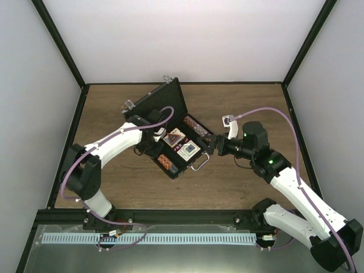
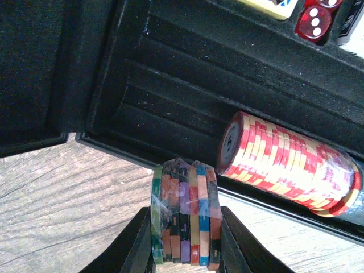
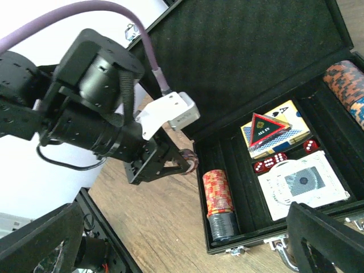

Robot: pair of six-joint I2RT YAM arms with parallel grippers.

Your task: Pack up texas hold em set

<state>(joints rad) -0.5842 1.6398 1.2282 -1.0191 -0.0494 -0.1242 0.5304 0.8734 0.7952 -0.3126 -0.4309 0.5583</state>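
The black case (image 1: pixel 149 105) lies open in the middle of the table, lid tipped back to the far left. My left gripper (image 2: pixel 183 250) is shut on a short plastic-wrapped stack of mixed-colour chips (image 2: pixel 183 216), just outside the tray's left wall (image 2: pixel 114 74). Inside the tray lie a red-yellow chip stack (image 2: pixel 284 162), a dark stack (image 3: pixel 222 224), two card decks (image 3: pixel 304 185), red dice (image 3: pixel 270 165), the red-black triangle (image 3: pixel 267 128) and an orange-blue stack (image 3: pixel 347 85). My right gripper (image 3: pixel 185 244) is open and empty by the case's silver handle (image 1: pixel 199 163).
A black frame rail (image 1: pixel 170 216) runs along the table's near edge, and white walls close in the far and side edges. The left arm's purple cable (image 3: pixel 151 51) loops over the raised lid. Bare wood (image 1: pixel 244 102) lies right of the case.
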